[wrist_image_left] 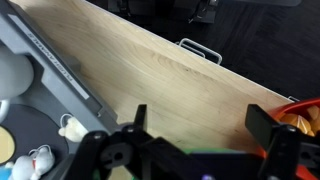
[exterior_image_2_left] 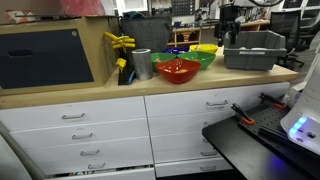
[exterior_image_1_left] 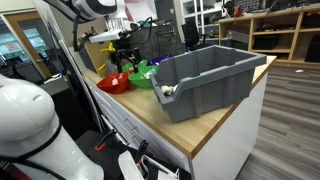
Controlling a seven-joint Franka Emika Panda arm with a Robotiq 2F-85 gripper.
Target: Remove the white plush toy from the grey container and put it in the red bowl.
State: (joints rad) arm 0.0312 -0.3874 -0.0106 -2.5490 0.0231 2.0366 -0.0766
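The grey container [exterior_image_1_left: 210,82] stands at the table's end; it also shows in an exterior view [exterior_image_2_left: 253,52], and its rim crosses the wrist view [wrist_image_left: 55,65]. Inside it, low in the wrist view, lies the white plush toy [wrist_image_left: 38,160] with darker marks. A tiny whitish lump [wrist_image_left: 70,128] sits by the rim, also seen in an exterior view [exterior_image_1_left: 167,92]. The red bowl [exterior_image_1_left: 113,84] [exterior_image_2_left: 177,70] holds orange pieces; its edge shows in the wrist view [wrist_image_left: 300,125]. My gripper [wrist_image_left: 200,120] [exterior_image_1_left: 125,55] is open and empty, hovering above the table between container and red bowl.
A green bowl [exterior_image_1_left: 143,76] [exterior_image_2_left: 200,58] sits next to the red bowl, below my gripper. A silver can [exterior_image_2_left: 141,64] and a yellow-black tool [exterior_image_2_left: 120,45] stand beyond the bowls. Drawer handles [wrist_image_left: 200,50] line the table's front.
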